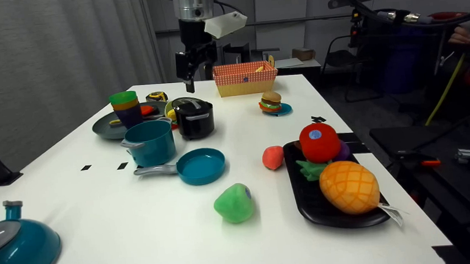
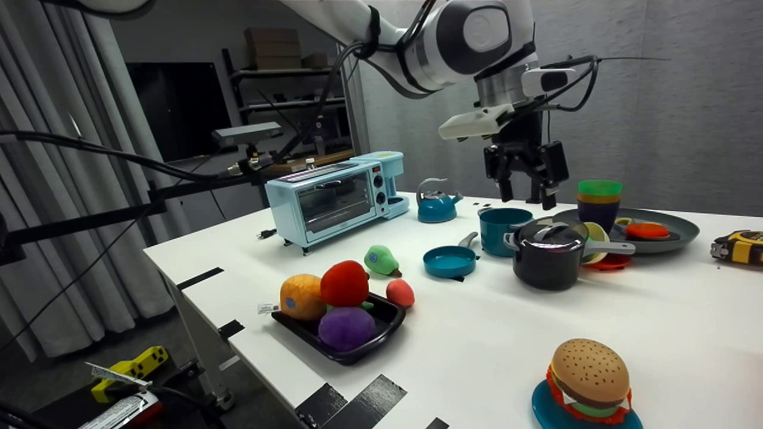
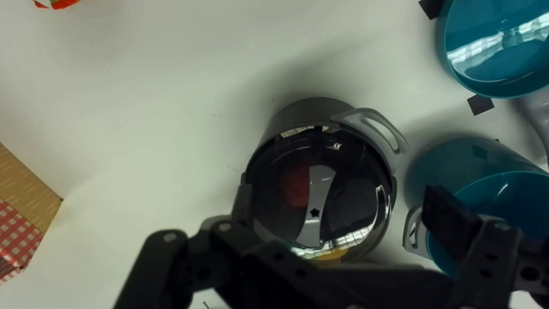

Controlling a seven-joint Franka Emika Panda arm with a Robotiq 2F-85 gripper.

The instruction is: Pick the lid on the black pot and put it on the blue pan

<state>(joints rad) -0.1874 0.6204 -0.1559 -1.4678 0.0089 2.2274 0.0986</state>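
The dark, see-through lid with a grey handle sits on the black pot, and both also show in the other views: lid, pot, lid and pot. The blue pan lies on the table with its grey handle out to the side; it also shows in an exterior view and partly at the wrist view's top right. My gripper is open and empty, above the lid and not touching it. In the wrist view its fingers stand wide apart around the lid.
A taller teal pot stands close beside the black pot. Stacked cups stand on a grey plate behind. A checked basket, a toy burger, a fruit tray, a kettle and a toaster oven are around.
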